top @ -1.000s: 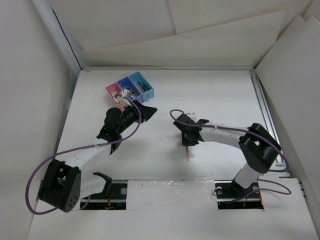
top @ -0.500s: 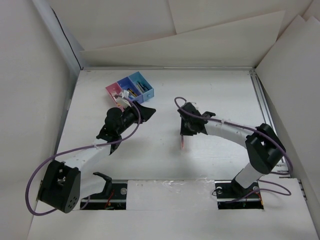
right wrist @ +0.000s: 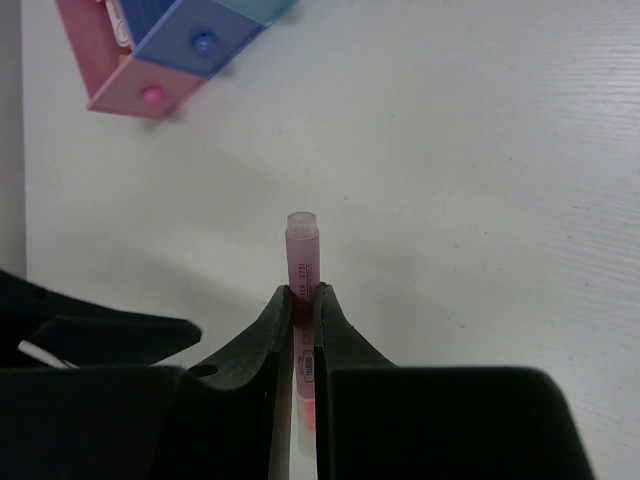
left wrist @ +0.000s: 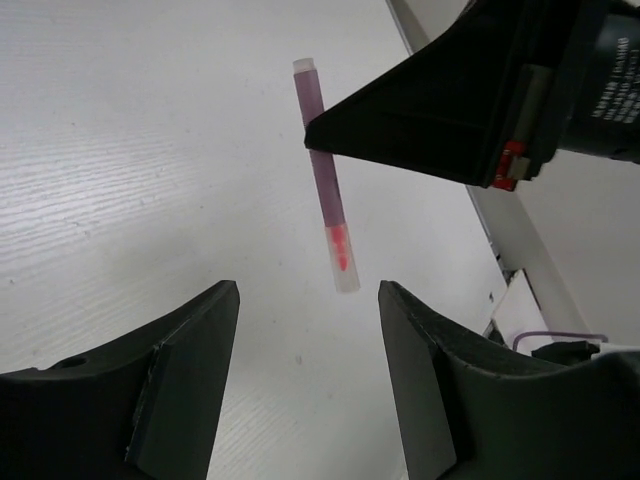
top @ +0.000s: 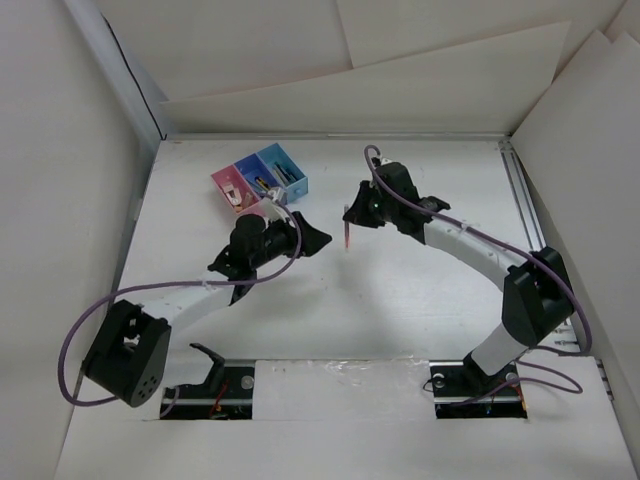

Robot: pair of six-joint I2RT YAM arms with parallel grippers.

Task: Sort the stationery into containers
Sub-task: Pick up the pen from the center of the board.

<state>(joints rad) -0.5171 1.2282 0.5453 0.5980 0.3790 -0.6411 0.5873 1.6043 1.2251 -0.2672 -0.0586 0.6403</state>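
White table (top: 420, 290): right gripper (right wrist: 305, 293) pinching pink-red pen (left wrist: 325, 190) has risen toward containers (top: 297, 186); left gripper (left wrist: 307, 292) spread, empty

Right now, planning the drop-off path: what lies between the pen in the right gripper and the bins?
Only bare table between the pink-red pen and the bins, as the right wrist view shows.

The light here is bright and even, and it seems to fall from above. The white table (top: 400, 290) glows softly with no hard glare. My arms throw only pale, fuzzy shadows. From my left wrist, my left gripper (left wrist: 307, 320) is very dark and a bit blurry up close, while the pink-red pen (left wrist: 327, 195) looks sharp. From my right wrist, the bins (right wrist: 190, 40) have a soft grey shadow under them.
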